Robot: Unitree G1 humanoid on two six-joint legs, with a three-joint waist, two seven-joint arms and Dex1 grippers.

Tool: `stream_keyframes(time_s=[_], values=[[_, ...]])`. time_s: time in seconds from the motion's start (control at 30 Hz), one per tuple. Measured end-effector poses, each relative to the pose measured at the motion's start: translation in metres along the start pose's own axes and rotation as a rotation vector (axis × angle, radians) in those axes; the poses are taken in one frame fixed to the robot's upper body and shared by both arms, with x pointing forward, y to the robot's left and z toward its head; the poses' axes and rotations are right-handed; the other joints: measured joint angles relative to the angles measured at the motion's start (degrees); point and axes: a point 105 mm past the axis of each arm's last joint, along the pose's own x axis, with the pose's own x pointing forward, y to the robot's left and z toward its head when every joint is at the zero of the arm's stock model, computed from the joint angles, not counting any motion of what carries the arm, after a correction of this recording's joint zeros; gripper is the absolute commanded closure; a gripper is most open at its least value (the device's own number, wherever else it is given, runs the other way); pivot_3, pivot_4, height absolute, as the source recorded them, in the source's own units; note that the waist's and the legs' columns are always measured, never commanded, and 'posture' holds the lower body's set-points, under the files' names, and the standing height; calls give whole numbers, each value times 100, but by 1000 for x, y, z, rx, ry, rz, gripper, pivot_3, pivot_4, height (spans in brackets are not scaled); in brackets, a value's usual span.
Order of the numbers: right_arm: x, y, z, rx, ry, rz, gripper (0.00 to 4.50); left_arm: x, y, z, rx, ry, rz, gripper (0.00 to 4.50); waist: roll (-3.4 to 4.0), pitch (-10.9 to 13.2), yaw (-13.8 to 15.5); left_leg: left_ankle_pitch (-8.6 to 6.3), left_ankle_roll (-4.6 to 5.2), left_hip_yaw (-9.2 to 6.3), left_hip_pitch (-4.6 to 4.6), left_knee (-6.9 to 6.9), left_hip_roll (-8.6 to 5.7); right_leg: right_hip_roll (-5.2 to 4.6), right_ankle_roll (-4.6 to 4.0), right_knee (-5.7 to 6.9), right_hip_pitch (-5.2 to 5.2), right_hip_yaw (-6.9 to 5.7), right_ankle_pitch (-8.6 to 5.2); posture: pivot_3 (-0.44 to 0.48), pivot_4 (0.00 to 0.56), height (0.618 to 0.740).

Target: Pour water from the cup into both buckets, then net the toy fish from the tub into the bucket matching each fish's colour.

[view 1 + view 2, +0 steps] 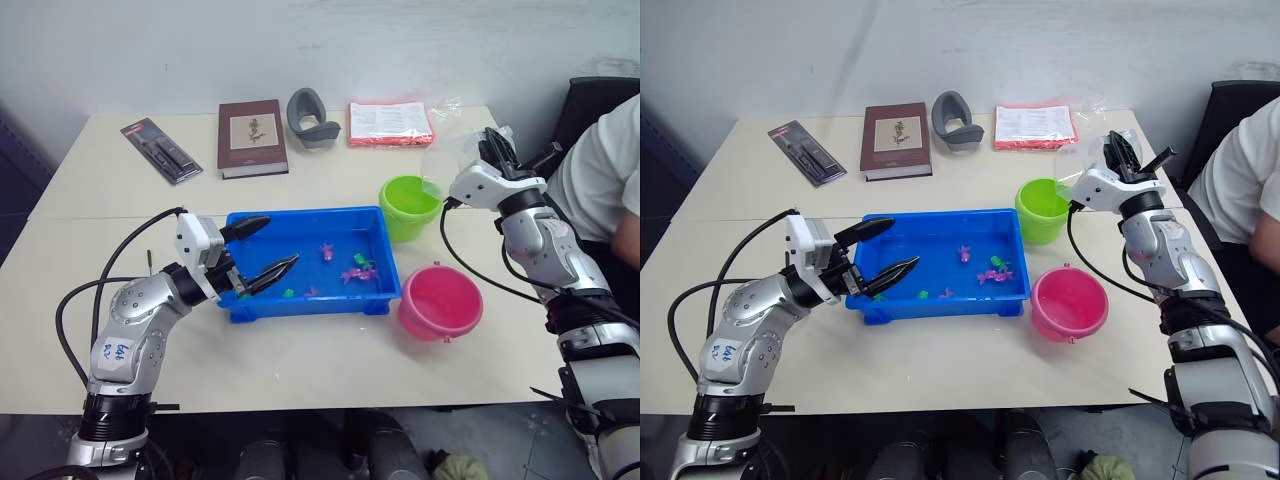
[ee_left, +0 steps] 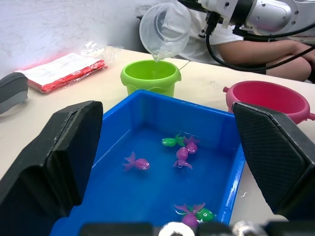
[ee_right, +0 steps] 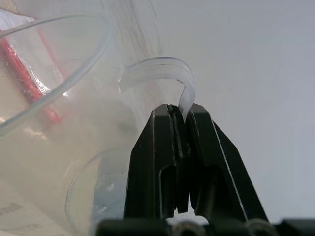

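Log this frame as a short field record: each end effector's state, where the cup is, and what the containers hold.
left end effector: open, over the near-left end of the tub, holding nothing
right end effector: shut on the cup handle
cup: tilted, spout down over the green bucket
green bucket: beside the tub's far-right corner
pink bucket: beside the tub's near-right corner, no fish inside
tub: holds green and pink toy fish
stage: pouring; netting not yet started
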Motion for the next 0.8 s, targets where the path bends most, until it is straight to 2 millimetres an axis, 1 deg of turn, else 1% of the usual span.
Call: stream_keyframes(time_s=[0.07,0.17,0.23,0.3,0.37,0.43,0.47,0.53,0.6,0.67,0.8], values=[[0,-4,-5,125,53,-10,4449,0,0,0,-2,0,0,0,0,0,4,0,1,-1,0,0,0,0,0,0,1,0,0,0,150,740],[-2,-6,-13,379,133,-30,4449,0,0,-1,-3,0,-5,0,0,0,7,0,2,-3,0,0,1,0,0,2,1,-2,0,0,150,740],[-6,-10,-23,548,204,-59,4449,0,-2,0,-4,0,-19,0,0,0,9,0,3,-4,-2,0,1,0,0,9,1,-3,0,0,150,740],[-15,-18,-40,722,289,-112,4449,0,-5,0,-25,0,-51,0,0,0,19,-1,5,-8,-5,0,2,-1,0,17,1,-6,0,0,150,740],[-24,-28,-54,856,360,-155,4449,-2,-8,0,-57,10,-86,0,0,0,31,-2,9,-12,-9,0,1,-4,0,17,1,-8,0,0,150,740],[-40,-33,-69,994,435,-183,4449,-4,-17,3,-83,21,-133,0,0,0,27,-6,16,-15,-11,-1,1,-5,0,14,2,-9,0,0,150,740],[-49,-32,-76,1045,472,-184,4449,-5,-21,4,-90,23,-150,0,0,0,26,-8,17,-15,-10,-2,1,-5,0,13,2,-9,0,0,150,740],[-71,-17,-91,1148,577,-163,4449,-7,-29,3,-109,30,-180,0,0,0,23,-9,19,-14,-11,-2,-2,-7,0,11,3,-8,0,0,150,740],[-90,2,-101,1264,654,-180,4449,-6,-33,2,-121,38,-195,0,0,0,21,-9,19,-12,-9,-1,-3,-7,1,2,3,-7,1,0,150,740],[-106,15,-108,1312,701,-199,4449,-4,-36,2,-125,37,-203,0,4,2,4,-7,16,-4,-1,-2,-4,-6,1,4,3,-1,0,0,150,740],[-119,28,-114,1335,685,-238,4449,-4,-37,0,-149,46,-209,0,5,2,-4,-2,7,-3,7,-7,-2,0,0,10,2,3,0,0,150,740]])
